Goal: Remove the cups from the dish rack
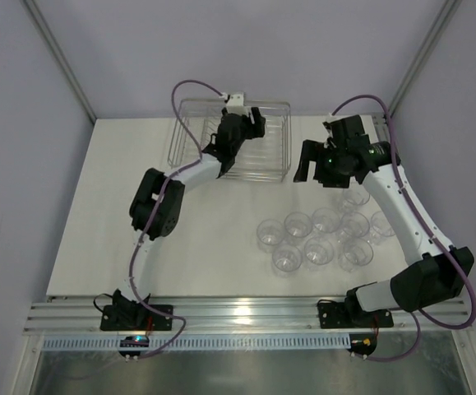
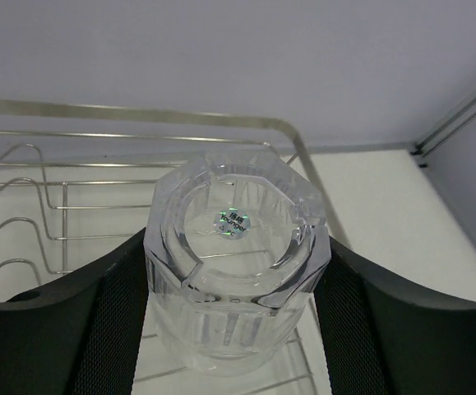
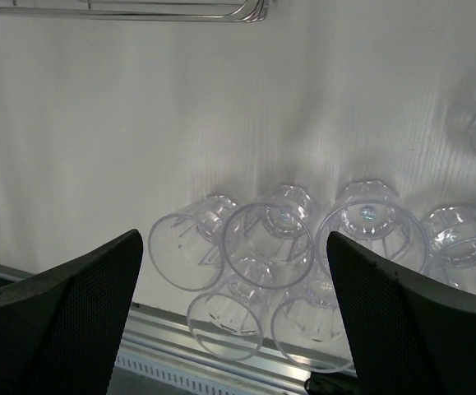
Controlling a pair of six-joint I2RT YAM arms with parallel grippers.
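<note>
The wire dish rack [image 1: 190, 132] stands at the back middle of the table. My left gripper [image 1: 252, 122] is above its right part and shut on a clear cup [image 2: 236, 271]. The cup is upside down, its stickered base towards the camera, with the black fingers [image 2: 118, 321] pressed on both sides over the rack wires [image 2: 139, 115]. My right gripper [image 1: 313, 169] is open and empty, held above the table just right of the rack. Several clear cups [image 1: 316, 247] stand grouped on the table below it, and they also show in the right wrist view [image 3: 270, 234].
The rack's rim [image 3: 172, 10] shows at the top of the right wrist view. An aluminium rail [image 1: 246, 317] runs along the near table edge. Grey walls close the back and sides. Bare white table [image 1: 122, 214] lies left of the cups.
</note>
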